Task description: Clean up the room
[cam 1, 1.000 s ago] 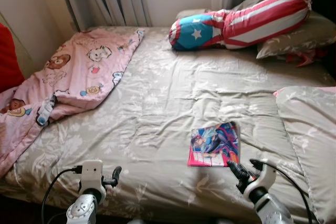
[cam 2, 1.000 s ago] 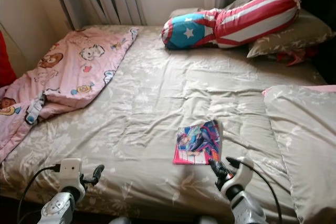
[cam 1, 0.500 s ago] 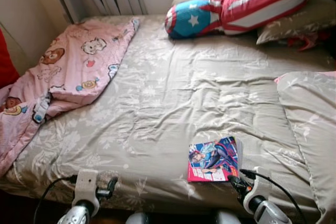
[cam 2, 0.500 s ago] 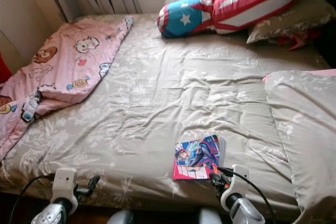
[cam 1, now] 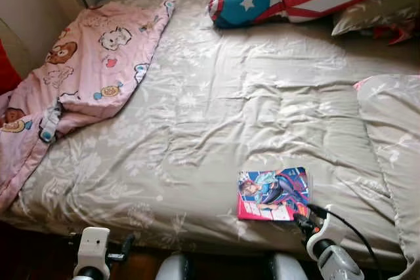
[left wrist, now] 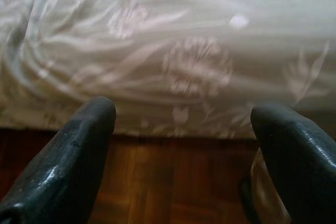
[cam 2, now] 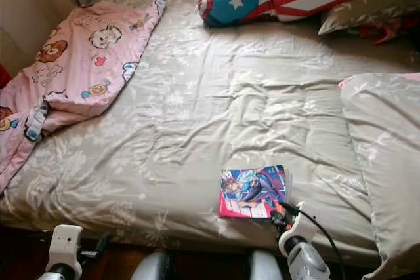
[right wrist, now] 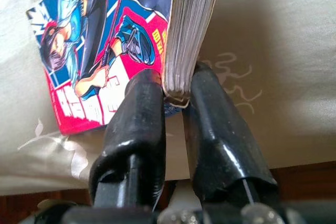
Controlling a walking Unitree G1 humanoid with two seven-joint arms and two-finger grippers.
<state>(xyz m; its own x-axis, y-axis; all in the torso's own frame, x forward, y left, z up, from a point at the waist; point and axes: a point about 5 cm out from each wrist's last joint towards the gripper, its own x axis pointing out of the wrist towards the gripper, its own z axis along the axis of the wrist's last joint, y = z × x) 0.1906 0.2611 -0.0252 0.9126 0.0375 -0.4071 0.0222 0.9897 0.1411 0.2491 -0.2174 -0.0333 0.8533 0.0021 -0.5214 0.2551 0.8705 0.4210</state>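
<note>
Right gripper (right wrist: 176, 95) clamped on comic book (cam 1: 273, 193) corner at bed (cam 1: 216, 103) front edge; left gripper (left wrist: 184, 124) spread wide, off mattress edge.

The glossy, brightly coloured comic book (right wrist: 113, 40), clamped at its corner between the right gripper's (right wrist: 176, 95) two black fingers, carries large white lettering on a pink band just beside those fingertips, and small yellow characters near its page edge; neither is legible.

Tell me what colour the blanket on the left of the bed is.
Pink blanket with cartoon animals, clearest in the left eye view.
</note>
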